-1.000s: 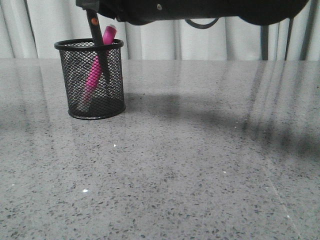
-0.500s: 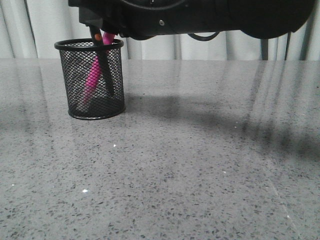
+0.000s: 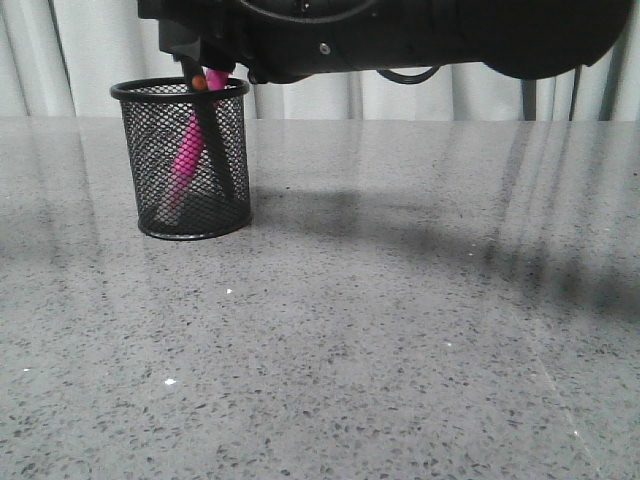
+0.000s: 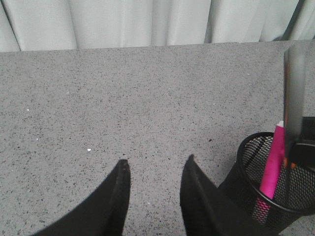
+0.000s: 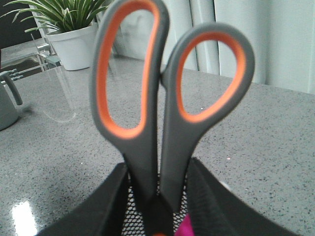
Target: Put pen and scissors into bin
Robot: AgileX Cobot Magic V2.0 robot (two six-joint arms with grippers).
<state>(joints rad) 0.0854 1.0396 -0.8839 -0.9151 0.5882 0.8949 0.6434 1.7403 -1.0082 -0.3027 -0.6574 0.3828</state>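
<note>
The bin [image 3: 160, 170], a black mesh cup, stands at the far left of the table. The pink pen [image 3: 187, 150] leans inside it. The scissors [image 3: 212, 140] hang blades-down in the bin, orange pivot dot at rim height. My right gripper [image 3: 200, 66] reaches in from the right above the rim and is opening to let go of the scissors [image 5: 172, 147] just under the orange-lined loops, as the right wrist view [image 5: 158, 169] shows. My left gripper [image 4: 156, 161] hangs open and empty over bare table beside the bin [image 4: 246, 182], where the pen [image 4: 273, 162] and a blade [image 4: 294, 98] show.
The right arm [image 3: 450, 30] spans the top of the front view. A potted plant [image 5: 74, 29] in a white pot and a grey object [image 5: 7, 103] stand far off on the counter. Curtains hang behind the speckled grey table [image 3: 400, 330].
The right gripper has come down over the bin, and the scissors have sunk from partly in to deep inside, the pivot dot now at the rim. The pen's top is now hidden.
</note>
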